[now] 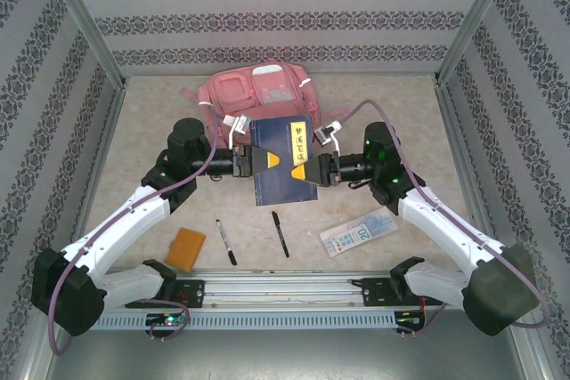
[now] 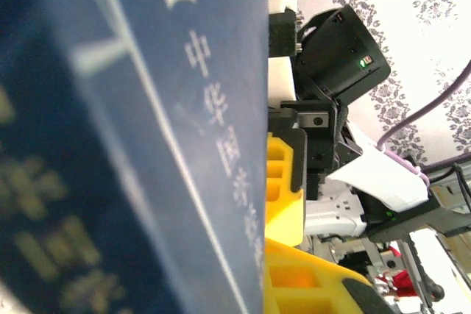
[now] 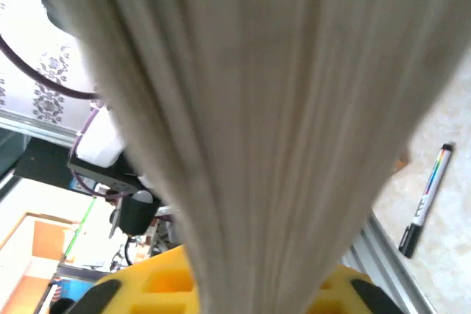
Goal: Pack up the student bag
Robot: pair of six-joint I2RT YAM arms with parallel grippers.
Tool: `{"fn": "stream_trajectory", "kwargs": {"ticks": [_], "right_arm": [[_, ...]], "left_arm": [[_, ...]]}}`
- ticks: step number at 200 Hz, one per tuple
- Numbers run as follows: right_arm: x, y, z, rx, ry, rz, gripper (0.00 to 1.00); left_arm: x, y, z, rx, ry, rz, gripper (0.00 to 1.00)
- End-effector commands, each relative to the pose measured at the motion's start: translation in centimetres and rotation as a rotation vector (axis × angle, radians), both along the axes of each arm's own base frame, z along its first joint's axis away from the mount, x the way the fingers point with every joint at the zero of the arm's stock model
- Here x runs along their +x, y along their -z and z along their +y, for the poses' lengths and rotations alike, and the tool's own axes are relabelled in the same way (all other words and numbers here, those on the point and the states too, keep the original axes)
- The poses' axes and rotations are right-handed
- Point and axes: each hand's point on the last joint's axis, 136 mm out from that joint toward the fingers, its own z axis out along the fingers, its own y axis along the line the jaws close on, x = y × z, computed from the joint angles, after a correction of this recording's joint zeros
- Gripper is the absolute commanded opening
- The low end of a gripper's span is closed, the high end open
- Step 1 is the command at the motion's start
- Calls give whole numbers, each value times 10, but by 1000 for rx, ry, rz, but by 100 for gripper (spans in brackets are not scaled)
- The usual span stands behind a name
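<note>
Bag: the student bag (image 1: 254, 91) lies at the far middle of the table (image 1: 405, 117), with its front pockets facing up. From above I cannot tell whether the main compartment is unzipped.
Packed so far: nothing shows inside the bag, so I judge the task to be at an early stage.
In hand: a blue book (image 1: 283, 144) hangs between the two arms, apparently lifted off the table, just in front of the bag.
Left gripper: the left gripper (image 1: 258, 161) is clamped on the book's left edge. Its wrist view has the blue cover (image 2: 147, 145) pressed close to the lens.
Right gripper: the right gripper (image 1: 308, 170) looks closed on the book's right edge. In its wrist view the pale page edges (image 3: 257, 145) run down between the yellow fingers.
Bag against grippers: the bag sits beyond both grippers, roughly centred between them and a little toward the left one. From above, the book's far edge overlaps the bag's near edge. Neither gripper touches the bag.
On the table: two pens (image 1: 226, 242) (image 1: 280, 233), an orange card (image 1: 187, 248) and a paper slip (image 1: 359, 232) lie near the arm bases, well apart from the bag.
Left to do: by my reading, the book must go into the bag first, and then the loose items.
</note>
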Motion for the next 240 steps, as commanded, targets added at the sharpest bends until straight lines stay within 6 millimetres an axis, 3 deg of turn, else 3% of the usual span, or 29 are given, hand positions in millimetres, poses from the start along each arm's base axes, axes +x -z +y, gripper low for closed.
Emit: {"fn": "stream_trajectory", "kwargs": {"ticks": [1,43,66,77,110,142,149,161,170,214,227,240], "right_arm": [[2,-9,-10,27,14,-38,5],[19,2,-27,4,91,-45,0],[20,0,-27,5,84,-60,0],[20,-1,-27,6,84,-70,17],[25,-3,-32,9,103,-84,27],[23,-6,-31,17,74,-90,18],[22,-7,-30,18,68,-90,24],[20,-6,-28,18,57,-91,47],[18,-4,-27,16,53,-91,57],[22,11,-23,-5,61,-65,72],[23,13,-24,-6,65,-68,72],[21,9,-23,5,45,-81,58]], "left_arm": [[0,4,-1,29,-5,-34,16],[1,17,3,96,-19,-30,10],[4,22,5,103,-42,-23,0],[4,19,4,88,-39,-28,0],[2,13,1,45,-15,-36,0],[5,15,1,53,-22,-23,0],[5,13,0,44,-18,-22,0],[7,9,-2,21,-16,-23,0],[8,6,-3,3,-15,-23,0],[9,-5,-6,-56,-2,-26,0],[10,-4,-6,-48,-8,-17,0],[10,-3,-6,-37,-9,-14,0]]}}
